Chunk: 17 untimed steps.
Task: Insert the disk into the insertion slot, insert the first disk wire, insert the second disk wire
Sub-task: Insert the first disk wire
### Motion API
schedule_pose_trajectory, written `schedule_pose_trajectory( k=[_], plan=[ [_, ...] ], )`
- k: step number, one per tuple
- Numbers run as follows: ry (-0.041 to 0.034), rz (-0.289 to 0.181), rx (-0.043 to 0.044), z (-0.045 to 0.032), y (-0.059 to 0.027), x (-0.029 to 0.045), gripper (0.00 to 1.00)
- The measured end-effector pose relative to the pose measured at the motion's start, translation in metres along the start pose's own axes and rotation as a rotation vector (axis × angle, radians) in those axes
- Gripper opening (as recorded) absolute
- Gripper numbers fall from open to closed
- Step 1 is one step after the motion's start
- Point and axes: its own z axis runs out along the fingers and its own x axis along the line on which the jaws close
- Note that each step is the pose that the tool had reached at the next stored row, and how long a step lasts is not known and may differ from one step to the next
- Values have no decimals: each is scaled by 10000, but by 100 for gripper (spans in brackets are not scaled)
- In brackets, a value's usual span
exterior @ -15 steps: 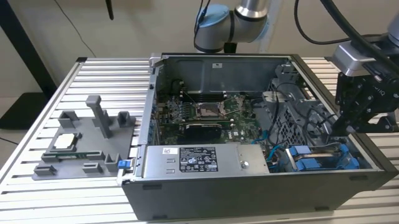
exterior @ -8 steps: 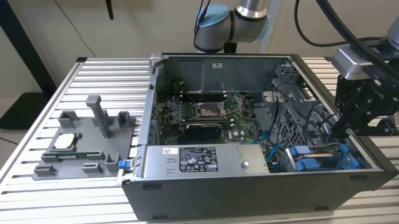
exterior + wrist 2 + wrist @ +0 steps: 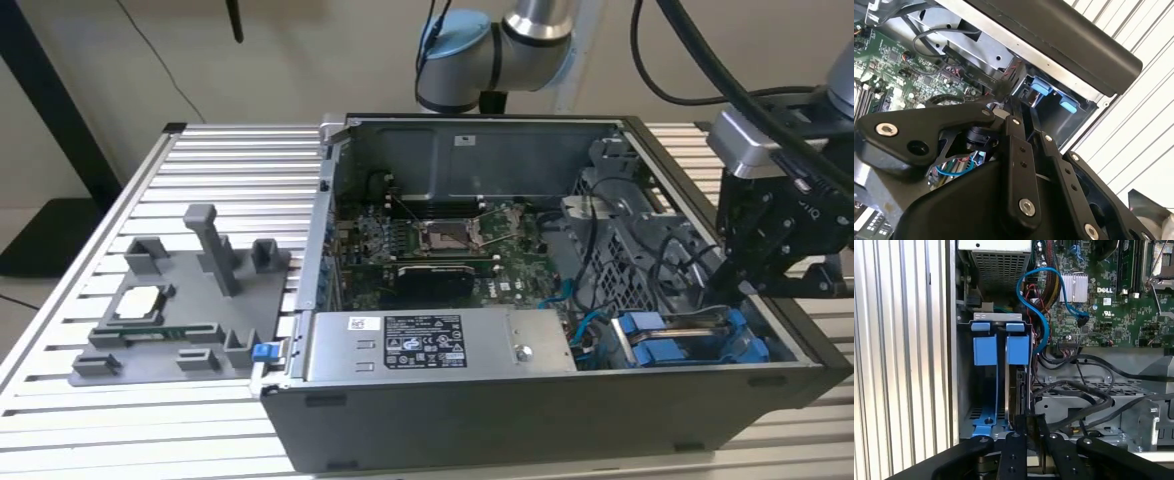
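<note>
The disk (image 3: 1021, 385) stands edge-on in the insertion slot (image 3: 979, 412), in the drive bay at the case's corner. Its blue carrier tab (image 3: 1018, 349) sits beside a second blue tab (image 3: 985, 350). In the exterior view the blue carriers (image 3: 674, 348) lie low at the view's right, inside the case. My gripper (image 3: 1032, 416) hangs just over the disk's near end with its fingers (image 3: 1016, 150) drawn together. Black wires (image 3: 1074, 392) curve in to the fingertips; whether one is pinched I cannot tell. The gripper (image 3: 731, 292) also shows over the bay.
A grey power supply (image 3: 441, 345) fills the case's front. The motherboard (image 3: 441, 245) lies behind it. A blue data cable (image 3: 1040, 295) loops beside the bay. The case wall (image 3: 801, 345) stands close beside the gripper. A grey fixture (image 3: 187, 300) sits on the slatted table.
</note>
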Motion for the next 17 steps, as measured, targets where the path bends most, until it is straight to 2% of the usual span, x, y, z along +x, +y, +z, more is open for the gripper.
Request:
schedule_pose_trajectory(
  k=[17],
  plan=[
    [4, 71, 7, 104, 35, 35, 0]
  ],
)
